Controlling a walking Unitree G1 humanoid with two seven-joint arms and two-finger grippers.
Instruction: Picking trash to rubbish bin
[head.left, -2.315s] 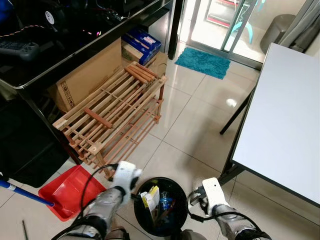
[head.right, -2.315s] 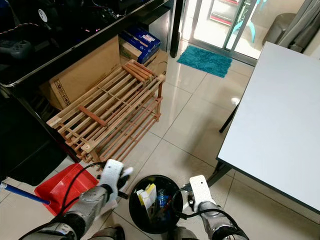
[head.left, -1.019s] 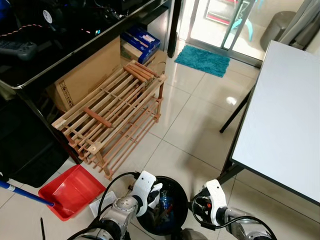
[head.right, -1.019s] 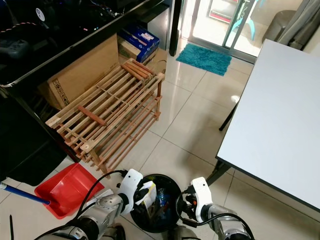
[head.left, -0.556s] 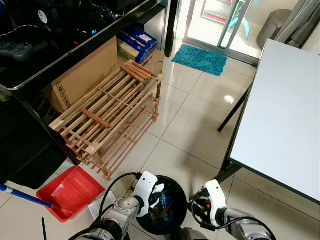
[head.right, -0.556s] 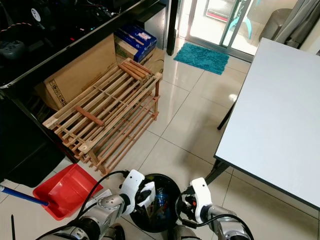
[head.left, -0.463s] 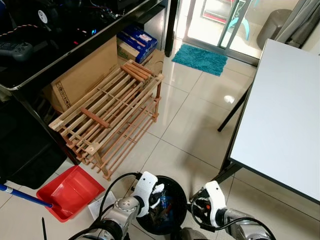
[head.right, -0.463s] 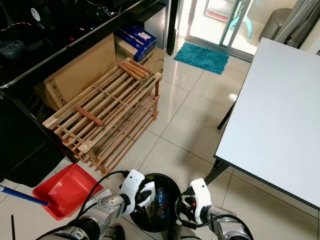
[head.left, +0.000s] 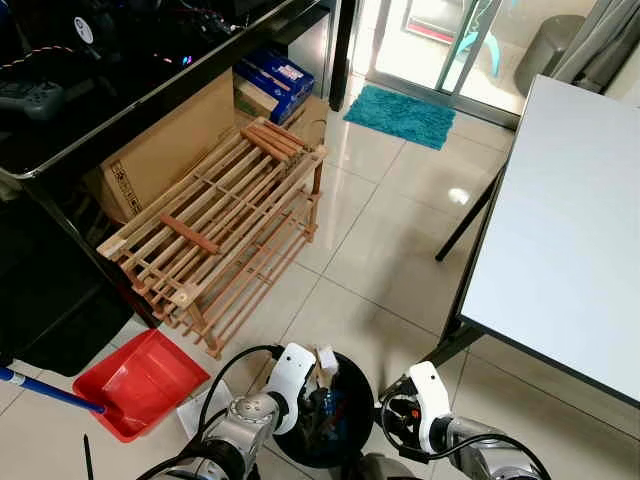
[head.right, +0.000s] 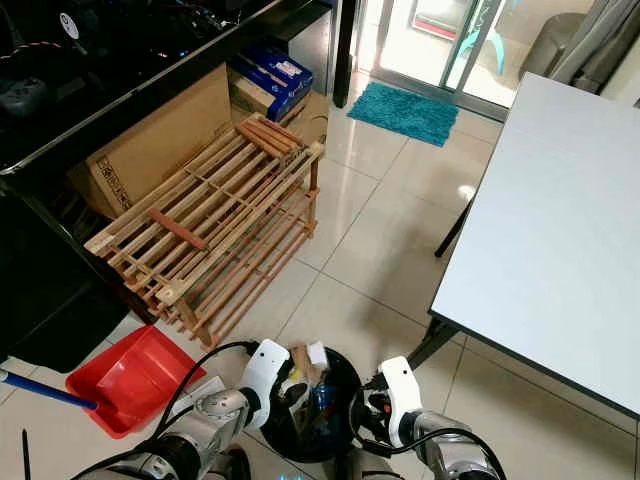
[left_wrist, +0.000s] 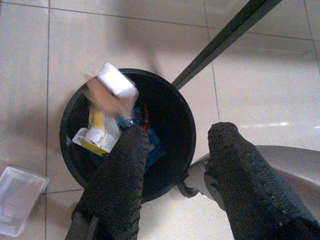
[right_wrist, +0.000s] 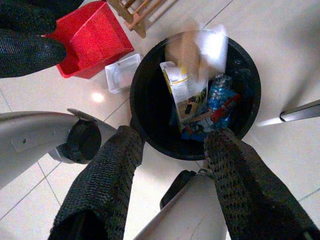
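Left wrist view: left gripper (left_wrist: 175, 165) spread wide, empty, above black rubbish bin (left_wrist: 186, 131) on tiled floor (left_wrist: 260, 70). Blurred white-and-tan trash piece (left_wrist: 111, 90) caught over bin's rim, above yellow carton (left_wrist: 99, 131) and blue bottle inside. Right gripper (right_wrist: 170, 145) also parted, empty, over same bin. Red dustpan (right_wrist: 91, 37) and clear lid (right_wrist: 121, 72) lay just beside bin.

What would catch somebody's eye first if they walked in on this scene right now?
Probably the black bin on the tiled floor at the robot's feet, with a blurred white and tan piece of trash at its rim above the cartons and wrappers inside. The left gripper and right gripper hang open on either side of it. Next, the red dustpan to the robot's left and the wooden rack beyond it.
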